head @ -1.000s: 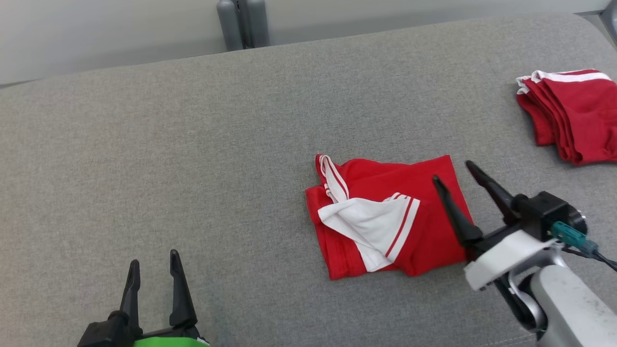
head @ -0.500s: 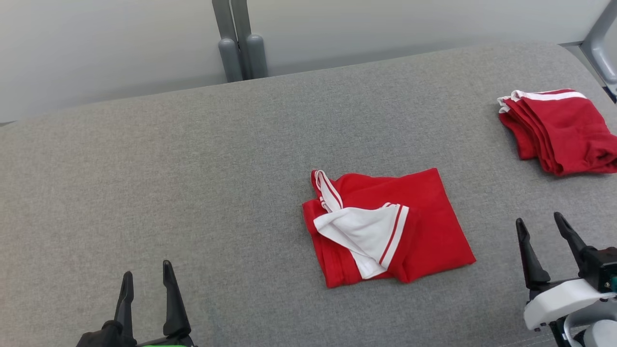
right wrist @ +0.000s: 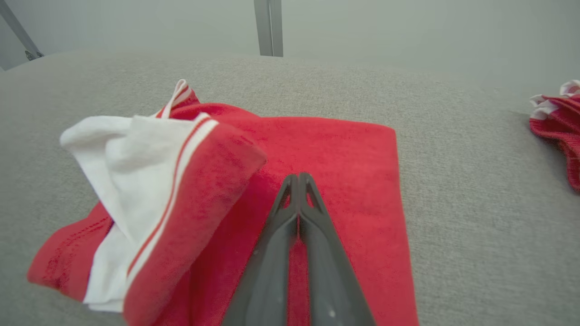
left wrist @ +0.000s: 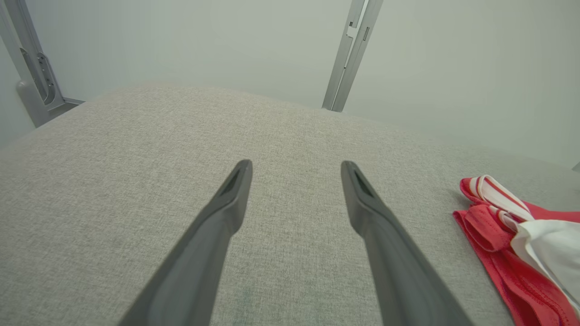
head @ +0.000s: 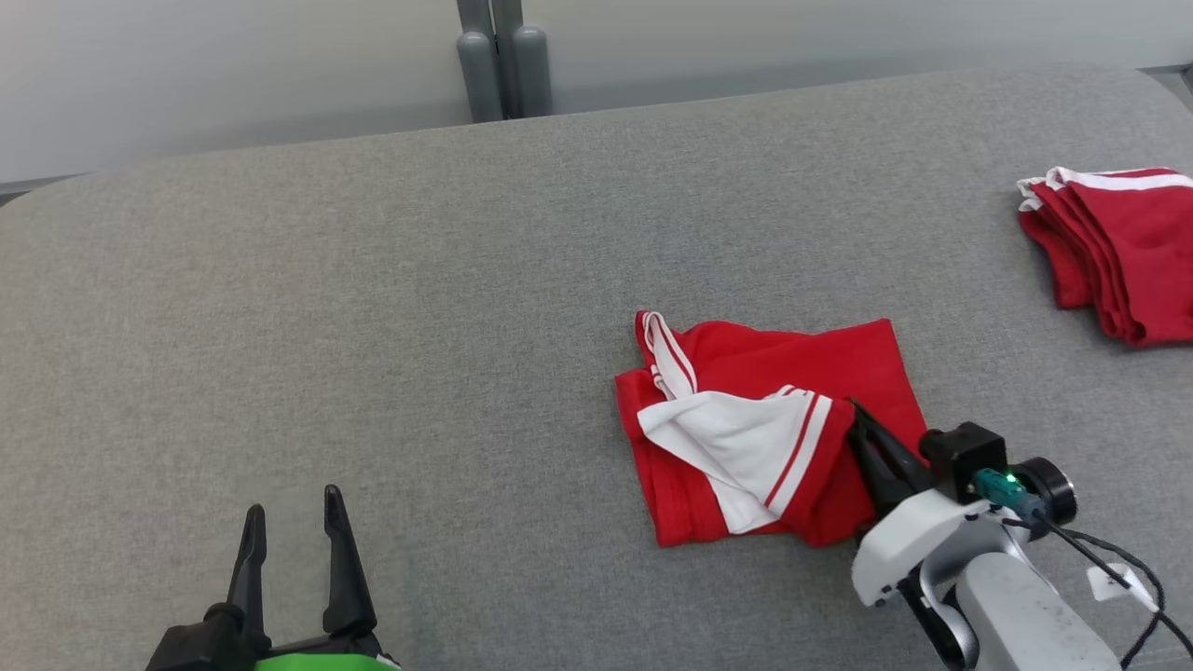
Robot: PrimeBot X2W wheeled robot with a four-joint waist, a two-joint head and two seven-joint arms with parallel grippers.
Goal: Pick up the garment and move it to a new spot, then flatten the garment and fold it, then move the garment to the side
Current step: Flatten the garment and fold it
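The folded red-and-white garment [head: 792, 352] lies beneath the right gripper [head: 854, 407], whose fingers are pressed together over its red right half; the left gripper [head: 294, 499], spread, sits well apart.

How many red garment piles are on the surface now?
2: one garment at centre, beneath the shut right gripper; one folded pile at the far right edge, which may hold several pieces.

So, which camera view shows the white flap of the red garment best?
The head view: the white flap is whole and seen from above. The right wrist view shows the flap large but slanted; the left wrist view catches just its edge.
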